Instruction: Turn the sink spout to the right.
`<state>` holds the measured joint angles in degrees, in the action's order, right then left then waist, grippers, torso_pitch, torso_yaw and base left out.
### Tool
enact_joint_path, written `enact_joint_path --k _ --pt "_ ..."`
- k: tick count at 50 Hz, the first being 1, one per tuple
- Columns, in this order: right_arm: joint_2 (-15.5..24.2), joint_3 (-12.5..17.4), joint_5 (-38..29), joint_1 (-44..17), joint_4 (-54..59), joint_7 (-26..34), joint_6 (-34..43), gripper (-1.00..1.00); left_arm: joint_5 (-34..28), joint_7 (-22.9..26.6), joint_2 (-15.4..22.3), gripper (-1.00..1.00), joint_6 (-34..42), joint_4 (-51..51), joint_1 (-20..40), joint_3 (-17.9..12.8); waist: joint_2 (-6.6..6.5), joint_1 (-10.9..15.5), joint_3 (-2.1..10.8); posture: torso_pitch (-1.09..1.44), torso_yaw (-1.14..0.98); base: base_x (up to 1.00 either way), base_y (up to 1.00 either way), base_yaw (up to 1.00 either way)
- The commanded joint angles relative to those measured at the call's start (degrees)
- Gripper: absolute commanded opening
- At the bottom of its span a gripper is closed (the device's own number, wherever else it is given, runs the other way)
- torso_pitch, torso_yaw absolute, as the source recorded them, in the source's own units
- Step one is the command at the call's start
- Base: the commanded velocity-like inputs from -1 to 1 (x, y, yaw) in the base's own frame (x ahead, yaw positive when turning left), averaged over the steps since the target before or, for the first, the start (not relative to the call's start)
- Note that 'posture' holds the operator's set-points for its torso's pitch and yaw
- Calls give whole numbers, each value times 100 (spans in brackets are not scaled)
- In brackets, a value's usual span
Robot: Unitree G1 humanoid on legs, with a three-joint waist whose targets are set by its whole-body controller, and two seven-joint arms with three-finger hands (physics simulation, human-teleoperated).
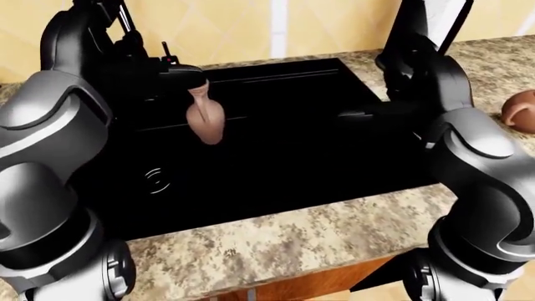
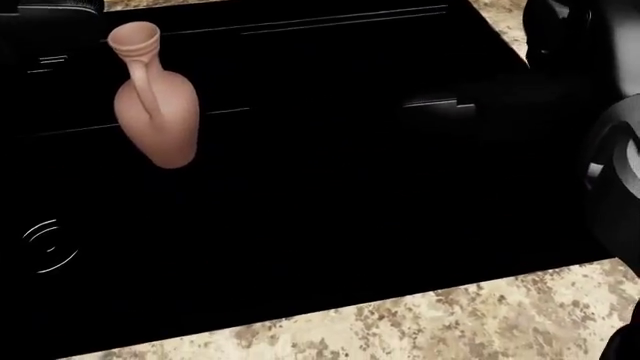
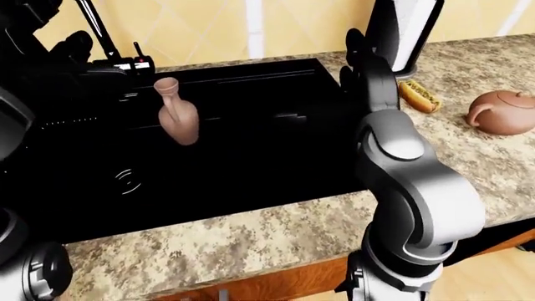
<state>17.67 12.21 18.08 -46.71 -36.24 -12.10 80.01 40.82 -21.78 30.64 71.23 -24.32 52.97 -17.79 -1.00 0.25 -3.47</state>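
A black sink (image 1: 276,163) fills the middle of the views, with a pink clay vase (image 2: 155,112) standing in its upper left part. The thin black faucet spout (image 3: 95,28) rises at the sink's top left corner, beside a small base with a red mark (image 3: 142,63). My left hand (image 1: 163,63) is in front of the faucet, black on black, so its fingers cannot be made out. My right hand (image 1: 368,114) hovers over the sink's right side, apart from the faucet; only a grey glint of it shows.
A speckled granite counter (image 3: 251,232) surrounds the sink, above wooden cabinet fronts (image 1: 309,285). On the right of the counter are a brown teapot (image 3: 502,111), a hot dog (image 3: 418,94) and a white upright roll (image 3: 401,25). A round drain (image 2: 48,246) sits at the sink's lower left.
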Motion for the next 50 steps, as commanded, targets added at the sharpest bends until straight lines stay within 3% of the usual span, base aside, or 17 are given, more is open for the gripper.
enact_joint_path --k 1,6,11,20,35,50 --pt "56 26 -100 -179 -86 56 -172 100 29 -27 83 100 -153 -87 210 -86 -10 -2 154 0 0 0 0 0" --pt "4 34 -200 -176 -131 137 -143 100 206 -108 83 100 -126 -62 265 -202 -3 2 169 0 0 0 0 0" --pt "-67 -10 -319 -110 -168 190 -156 100 336 -109 204 100 -308 6 185 -120 -6 2 188 0 0 0 0 0" --pt "-134 -51 -483 -57 -155 306 -230 100 360 -129 308 100 -149 117 263 -81 -16 -24 405 -9 0 0 0 0" --pt "-192 -79 -631 -188 -208 388 -89 100 408 -74 335 100 62 117 385 -107 -42 -25 925 -24 0 0 0 0" --pt "-216 -136 -748 -319 -233 453 16 100 219 183 332 100 271 35 498 46 -49 -15 1569 -39 0 0 0 0"
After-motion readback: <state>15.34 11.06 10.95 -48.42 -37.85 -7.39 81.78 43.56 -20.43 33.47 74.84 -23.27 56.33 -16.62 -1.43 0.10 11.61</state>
